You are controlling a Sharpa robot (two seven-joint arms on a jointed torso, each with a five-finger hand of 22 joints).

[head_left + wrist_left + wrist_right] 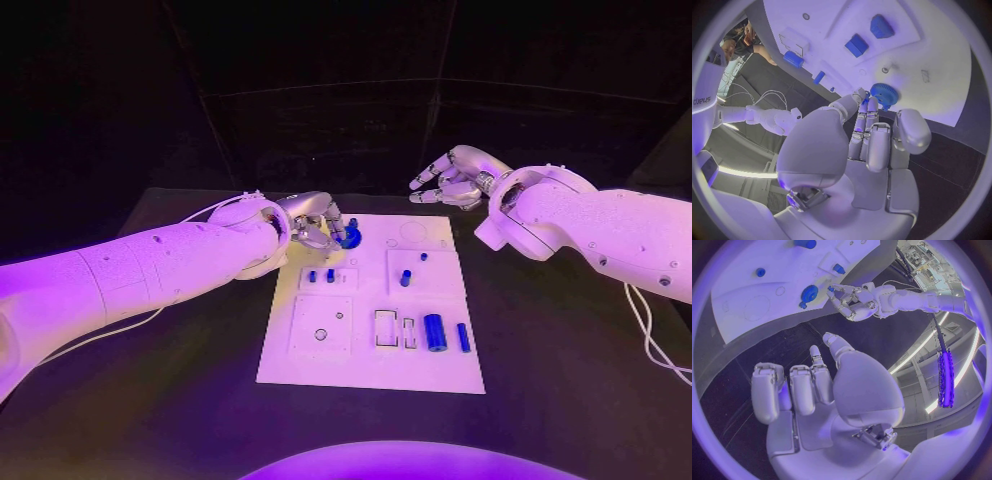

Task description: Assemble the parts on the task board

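Nearest me, two blue pieces (446, 333) lie at the task board's (368, 372) near right; my left hand (312, 228) pinches a small blue piece beside the blue gear (351, 238) at its far left corner, and tilted, it could jam; my right hand (450, 178) hangs loosely curled, holding nothing

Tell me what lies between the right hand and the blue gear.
In the head view, bare white task board separates the right hand from the blue gear, which the left hand is near.

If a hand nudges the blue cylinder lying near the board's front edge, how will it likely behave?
The cylinder lies on its side on the flat board, so a sideways push would probably roll it, perhaps against the thin blue bar beside it. It looks smooth and rigid, so fingers may slip on it. Being small, it is likely light.
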